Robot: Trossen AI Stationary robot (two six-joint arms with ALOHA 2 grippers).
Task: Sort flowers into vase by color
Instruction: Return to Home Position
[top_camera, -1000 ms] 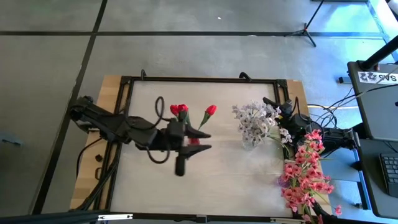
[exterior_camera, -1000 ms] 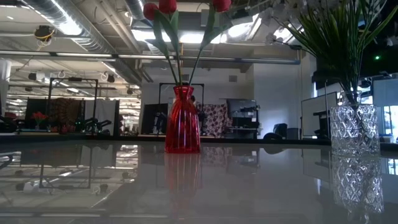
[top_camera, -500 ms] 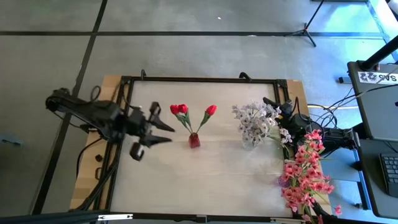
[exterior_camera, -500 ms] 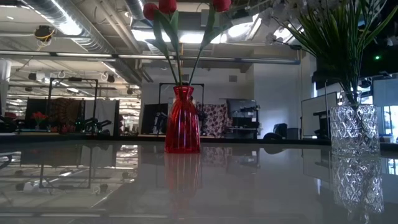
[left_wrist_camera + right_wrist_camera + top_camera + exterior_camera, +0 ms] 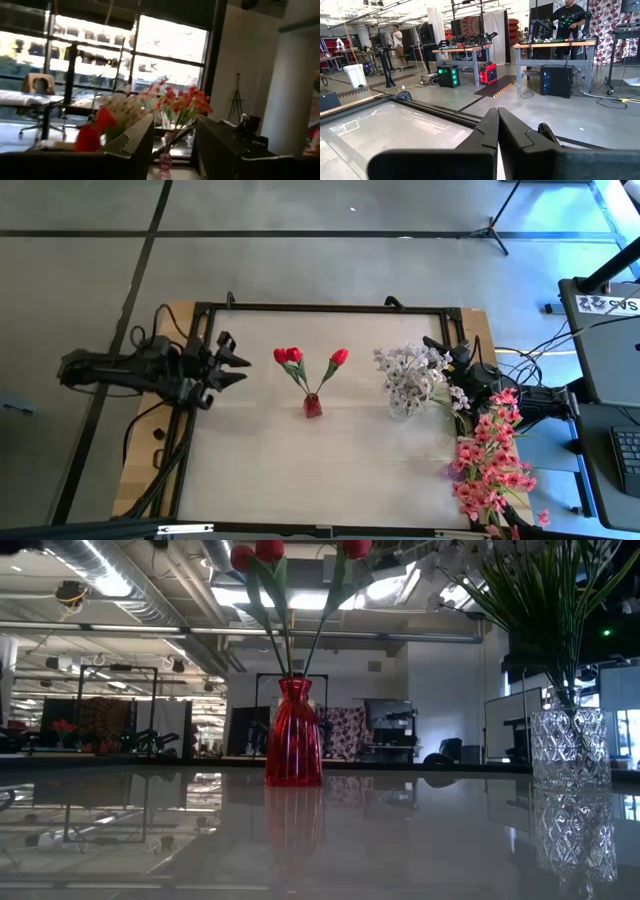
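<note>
Left gripper (image 5: 243, 368) withdrawn to 9 o'clock edge, fingers spread, aimed at 3. Right gripper (image 5: 498, 112) pressed together. Red tulips (image 5: 289, 356) held upright in red vase (image 5: 293, 735).

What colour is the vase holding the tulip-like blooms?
Red: the ribbed vase is translucent red, clearest in the low view.

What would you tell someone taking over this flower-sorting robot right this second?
Left gripper: open, empty, at the table's left edge.
Right gripper: shut, empty, parked at the right edge behind the flowers.
Red flowers stand in the red vase, mid-table; white flowers in the clear glass vase beside it; pink flowers bunched at the right edge, their vase mostly hidden.
Done: no loose stems lie around, so sorting looks finished.
Left: probably just parking the arms.
</note>
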